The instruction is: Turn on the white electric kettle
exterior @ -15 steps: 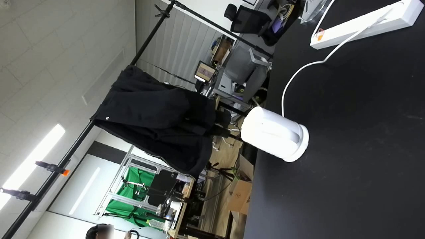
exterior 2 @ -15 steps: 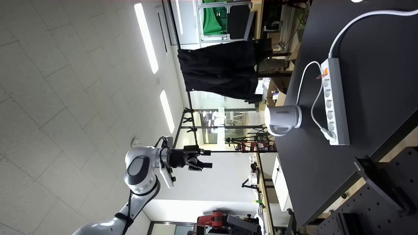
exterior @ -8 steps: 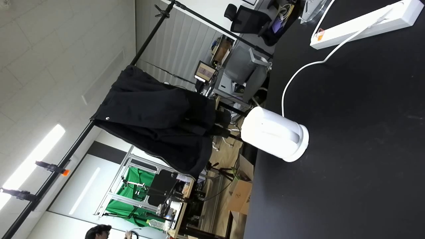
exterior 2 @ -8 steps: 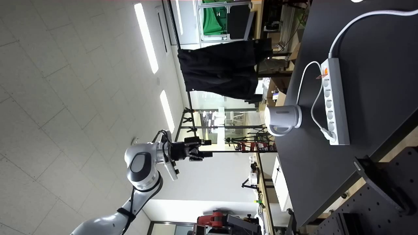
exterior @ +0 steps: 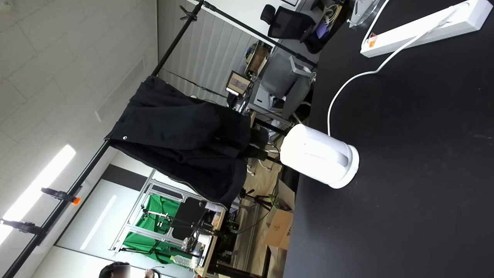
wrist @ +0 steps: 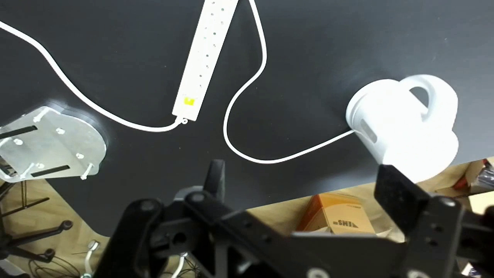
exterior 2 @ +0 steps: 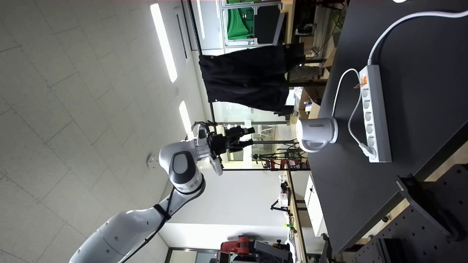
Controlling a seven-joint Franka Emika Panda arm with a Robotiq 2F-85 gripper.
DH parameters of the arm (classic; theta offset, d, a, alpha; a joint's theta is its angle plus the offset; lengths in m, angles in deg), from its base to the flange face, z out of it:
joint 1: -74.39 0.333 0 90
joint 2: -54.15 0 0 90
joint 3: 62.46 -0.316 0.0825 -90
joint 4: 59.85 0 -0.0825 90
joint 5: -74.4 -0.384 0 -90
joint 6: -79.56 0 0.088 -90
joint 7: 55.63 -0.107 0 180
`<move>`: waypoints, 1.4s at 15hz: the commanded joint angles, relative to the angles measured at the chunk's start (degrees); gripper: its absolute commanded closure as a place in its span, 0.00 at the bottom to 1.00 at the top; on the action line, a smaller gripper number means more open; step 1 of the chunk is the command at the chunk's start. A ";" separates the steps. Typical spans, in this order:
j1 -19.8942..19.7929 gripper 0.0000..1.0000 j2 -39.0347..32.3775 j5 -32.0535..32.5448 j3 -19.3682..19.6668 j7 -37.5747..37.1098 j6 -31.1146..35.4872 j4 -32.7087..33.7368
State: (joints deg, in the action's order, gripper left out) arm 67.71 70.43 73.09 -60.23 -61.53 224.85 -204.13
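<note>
White kettle (exterior 2: 315, 131) stood upright on the desk (exterior 2: 347, 190), near the edge, with its cord (wrist: 267, 161) leading to the power strip (exterior 2: 377, 117). Compared with half a second earlier, the arm (exterior 2: 182, 166) had moved lower and across, closer to the kettle. The jaws stood apart, higher than the kettle and clear of it. Kettle position was unchanged.
</note>
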 commanded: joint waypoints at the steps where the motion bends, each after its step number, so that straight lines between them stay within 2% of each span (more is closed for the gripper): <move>1: -0.73 0.00 -8.34 -0.07 0.85 -3.12 4.64 4.78; 4: 0.03 0.00 -12.53 -0.14 0.89 -3.21 6.25 7.01; 5: 0.49 0.25 -13.50 0.15 0.55 -3.32 6.49 7.68; 6: 1.11 0.26 -14.25 0.09 0.24 -3.01 6.66 8.22; 12: 5.97 0.68 -16.38 -1.94 -2.86 -2.28 4.78 11.35; 14: 6.61 0.81 -17.82 -1.99 -3.13 -1.18 2.65 14.29; 15: 6.93 0.90 -19.02 -1.69 -3.25 -0.21 -1.54 16.39; 16: 6.86 0.70 -16.44 -1.55 -3.08 -0.92 3.24 11.80; 18: 7.16 0.85 -17.63 -1.55 -3.20 -0.58 0.30 14.04; 19: 7.17 0.89 -18.09 -1.55 -3.19 -0.51 -0.11 14.61; 21: 7.16 0.89 -18.56 -1.55 -3.16 -0.38 -0.15 14.90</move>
State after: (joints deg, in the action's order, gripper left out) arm 74.69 51.83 71.57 -63.59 -61.96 224.90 -189.33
